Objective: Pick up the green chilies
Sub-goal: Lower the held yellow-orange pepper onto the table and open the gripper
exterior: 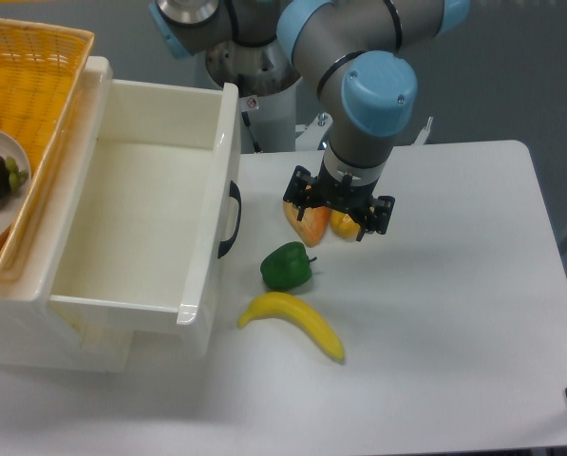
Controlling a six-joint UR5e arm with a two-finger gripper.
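White table (454,313): one green chilies (286,267), one banana (294,323); pincer (338,211) spread, empty.

Table layout, drawer to the left

The pepper (287,266) lies right of the open drawer (141,228), just behind the banana (292,323); two orange items (316,223) sit behind it (partly under the gripper (338,211)); a basket (22,104) stands far left.

white table (473,313) (glossy, evenly lit) before a plain grey wall (511,66).
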